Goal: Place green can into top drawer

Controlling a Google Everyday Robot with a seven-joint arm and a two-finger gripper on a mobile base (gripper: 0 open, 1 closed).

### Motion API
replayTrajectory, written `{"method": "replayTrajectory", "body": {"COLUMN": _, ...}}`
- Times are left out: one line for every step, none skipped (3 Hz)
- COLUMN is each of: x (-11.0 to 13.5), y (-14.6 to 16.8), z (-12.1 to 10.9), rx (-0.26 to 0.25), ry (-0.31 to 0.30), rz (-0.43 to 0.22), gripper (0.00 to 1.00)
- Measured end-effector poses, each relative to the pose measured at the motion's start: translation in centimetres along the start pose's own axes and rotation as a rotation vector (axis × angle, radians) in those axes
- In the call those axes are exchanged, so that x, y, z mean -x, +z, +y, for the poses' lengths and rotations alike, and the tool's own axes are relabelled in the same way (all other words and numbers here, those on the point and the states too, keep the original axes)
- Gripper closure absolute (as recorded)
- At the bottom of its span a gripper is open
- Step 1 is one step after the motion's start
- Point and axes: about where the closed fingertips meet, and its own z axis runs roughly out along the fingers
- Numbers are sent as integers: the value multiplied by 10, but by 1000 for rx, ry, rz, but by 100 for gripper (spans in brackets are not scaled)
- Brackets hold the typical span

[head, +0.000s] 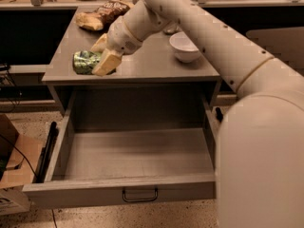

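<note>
- Green can (84, 61): on its side near the front left edge of the surface (156, 69), silver end toward the left, just above the open drawer (118, 189).
- Gripper (97, 60): down at the right end of the green can, one finger in front and one behind. Looks closed on it, with the can just lifted off the surface.
- Probably light, thin-walled metal: stiff along its length, softer across the belly, apt to dent under a hard squeeze. Cannot tell whether full or empty.
- Smooth, round and slick, so liable to roll on the surface or twist out of a loose pinch.
- Best taken across the middle of the body, pads flat on opposite sides, firm but not crushing.
- Present hold toward one end, so likely to dip at the silver end when raised.
- Drawer wide and deep, bare grey floor showing, handle (140, 194) at front centre. Plenty of room for a low release, safer than a drop given the tendency to roll and bounce.
- Bowl (184, 46) and snack bags (102, 15) further back on the surface, well apart from the way down to the drawer.
</note>
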Motion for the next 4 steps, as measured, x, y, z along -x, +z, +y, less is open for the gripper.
{"method": "replayTrajectory", "body": {"x": -11, "y": -18, "z": 47, "rx": -3, "ry": -50, "rz": 46, "gripper": 100}}
{"method": "replayTrajectory", "body": {"x": -48, "y": -26, "z": 99, "rx": 50, "ry": -19, "rz": 124, "gripper": 100}}
{"method": "replayTrajectory", "body": {"x": -96, "y": -23, "z": 146, "rx": 117, "ry": 71, "rz": 172, "gripper": 100}}
{"method": "replayTrajectory", "body": {"x": -144, "y": -3, "z": 184, "rx": 171, "ry": 197, "rz": 172, "gripper": 100}}
